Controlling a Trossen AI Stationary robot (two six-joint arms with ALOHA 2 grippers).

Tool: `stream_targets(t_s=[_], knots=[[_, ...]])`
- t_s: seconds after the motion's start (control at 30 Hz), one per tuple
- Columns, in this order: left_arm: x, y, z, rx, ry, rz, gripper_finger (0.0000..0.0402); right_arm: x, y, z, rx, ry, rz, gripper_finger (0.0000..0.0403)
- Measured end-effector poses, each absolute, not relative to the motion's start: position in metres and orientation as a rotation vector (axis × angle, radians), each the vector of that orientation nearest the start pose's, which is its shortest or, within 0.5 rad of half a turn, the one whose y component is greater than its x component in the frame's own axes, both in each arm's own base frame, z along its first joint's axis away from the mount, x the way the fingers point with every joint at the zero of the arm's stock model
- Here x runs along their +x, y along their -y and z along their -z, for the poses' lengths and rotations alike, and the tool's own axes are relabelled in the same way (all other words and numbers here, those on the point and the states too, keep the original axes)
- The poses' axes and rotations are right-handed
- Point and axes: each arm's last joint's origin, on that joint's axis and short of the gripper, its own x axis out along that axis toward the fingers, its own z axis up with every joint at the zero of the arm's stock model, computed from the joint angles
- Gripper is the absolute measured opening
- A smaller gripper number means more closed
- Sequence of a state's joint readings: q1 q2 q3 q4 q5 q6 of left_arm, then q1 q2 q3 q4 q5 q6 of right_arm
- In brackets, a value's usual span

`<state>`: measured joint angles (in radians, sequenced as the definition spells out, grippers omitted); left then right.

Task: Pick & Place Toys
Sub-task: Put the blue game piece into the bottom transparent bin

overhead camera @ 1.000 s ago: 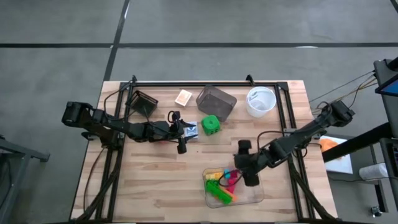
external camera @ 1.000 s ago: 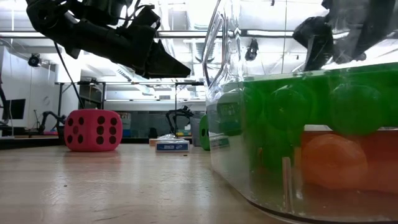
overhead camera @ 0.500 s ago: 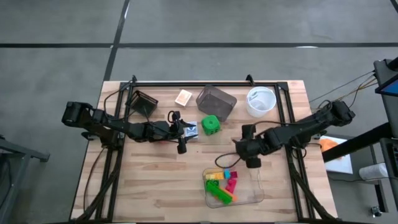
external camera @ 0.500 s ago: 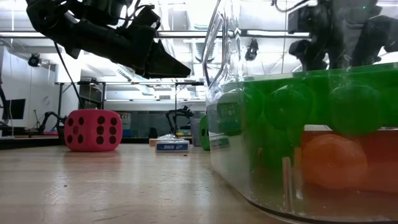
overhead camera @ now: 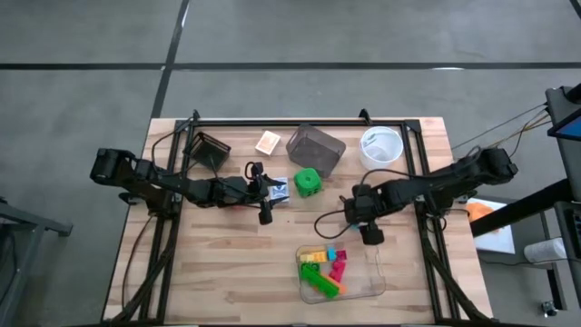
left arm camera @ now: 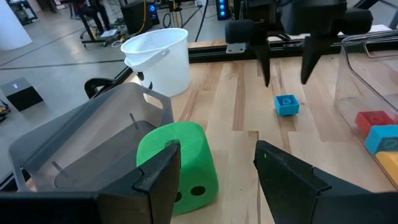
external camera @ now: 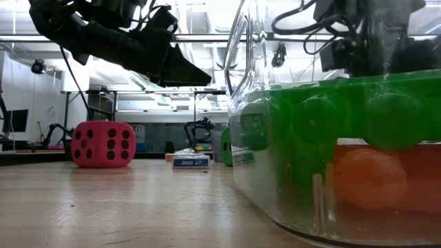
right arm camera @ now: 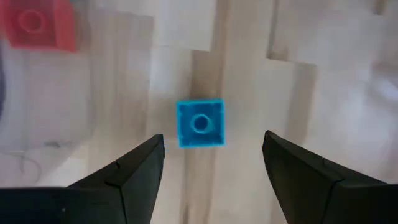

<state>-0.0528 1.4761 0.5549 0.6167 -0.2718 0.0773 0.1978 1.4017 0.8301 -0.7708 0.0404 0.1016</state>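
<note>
My right gripper (right arm camera: 212, 140) is open and points down over a small blue brick (right arm camera: 200, 123). The brick lies flat on the table just outside the clear tray (overhead camera: 368, 289), and the fingers stand on either side of it without touching. The left wrist view also shows this gripper (left arm camera: 286, 79) above the brick (left arm camera: 286, 104). My left gripper (left arm camera: 217, 149) is open and empty, held level above the table, facing the green die (left arm camera: 177, 163). The tray holds green, yellow, pink and orange bricks (overhead camera: 322, 271). The pink-red die (external camera: 103, 145) and the card pack (external camera: 191, 160) rest on the table.
A grey clear container (overhead camera: 315, 148) and a white round bowl (overhead camera: 381, 147) stand at the far side. A tan block (overhead camera: 268, 142) and a dark box (overhead camera: 211, 150) lie far left. A black frame (overhead camera: 272, 121) runs along the table's edges.
My right gripper has moved from above the tray toward the table's far edge. It now hangs over the table just beyond the tray's far rim.
</note>
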Motion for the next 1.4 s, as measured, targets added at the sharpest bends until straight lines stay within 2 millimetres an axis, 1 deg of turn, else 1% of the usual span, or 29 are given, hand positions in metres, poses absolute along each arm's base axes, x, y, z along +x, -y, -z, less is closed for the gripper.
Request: stream_targets(t_s=[0.13, 0.37, 0.6, 1.1, 1.4], knots=[[0.282, 0.007, -0.179, 0.126, -0.310, -0.206, 0.0208, 0.231, -0.046, -0.180, -0.055, -1.323, -0.094, 0.0268], [0.282, 0.007, -0.179, 0.126, -0.310, -0.206, 0.0208, 0.230, -0.043, -0.172, -0.049, -1.300, -0.106, 0.0268], [0.282, 0.007, -0.179, 0.126, -0.309, -0.206, 0.0208, 0.228, -0.040, -0.163, -0.007, -1.281, -0.136, 0.0268], [0.282, 0.007, -0.179, 0.126, -0.309, -0.207, 0.0208, 0.231, -0.036, -0.164, -0.029, -1.261, -0.117, 0.0268], [0.282, 0.007, -0.179, 0.126, -0.309, -0.207, 0.0208, 0.239, -0.031, -0.168, -0.036, -1.179, -0.091, 0.0268]])
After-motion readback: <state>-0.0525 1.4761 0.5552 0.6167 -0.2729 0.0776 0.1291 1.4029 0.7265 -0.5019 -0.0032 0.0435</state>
